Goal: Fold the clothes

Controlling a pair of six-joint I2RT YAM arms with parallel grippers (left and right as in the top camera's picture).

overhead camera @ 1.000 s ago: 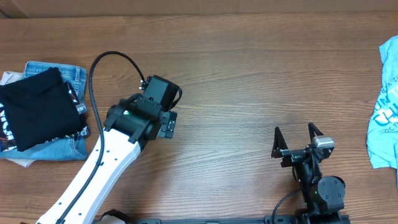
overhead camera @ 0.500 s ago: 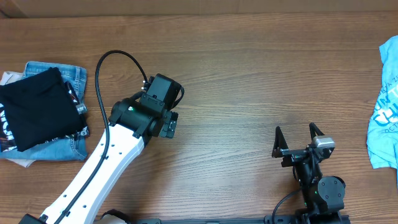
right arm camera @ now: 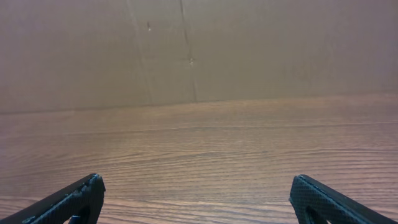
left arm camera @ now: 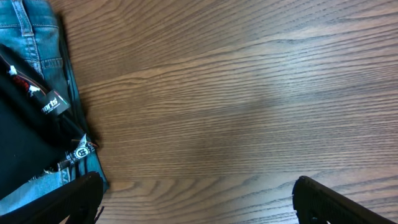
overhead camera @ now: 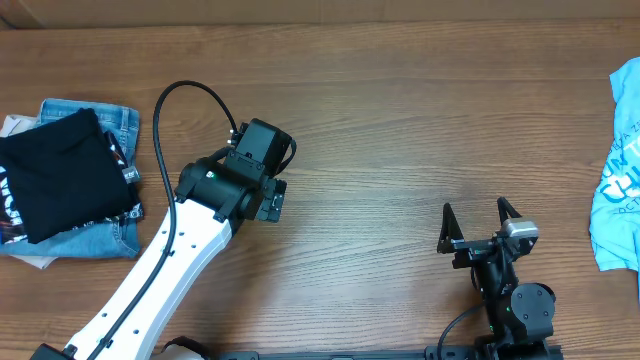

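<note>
A folded stack lies at the left edge: a black garment (overhead camera: pixel 55 175) on top of folded blue jeans (overhead camera: pixel 100 235); the jeans (left arm camera: pixel 46 28) and black garment (left arm camera: pixel 25 137) also show in the left wrist view. A light blue shirt (overhead camera: pixel 620 170) lies unfolded at the right edge. My left gripper (left arm camera: pixel 199 199) is open and empty over bare wood, right of the stack; in the overhead view it is hidden under the wrist (overhead camera: pixel 255 175). My right gripper (overhead camera: pixel 478 218) is open and empty near the front edge, left of the blue shirt; the right wrist view (right arm camera: pixel 199 199) shows only wood between its fingers.
A brown wooden table (overhead camera: pixel 400 130) carries everything. A cardboard wall (right arm camera: pixel 199 50) stands along the far edge. The left arm's white link and black cable (overhead camera: pixel 160 110) cross the front left. White cloth (overhead camera: pixel 12 125) peeks from under the stack.
The left arm shifted slightly right and up between the oldest frame and half a second ago, then held still. The right arm has not moved.
</note>
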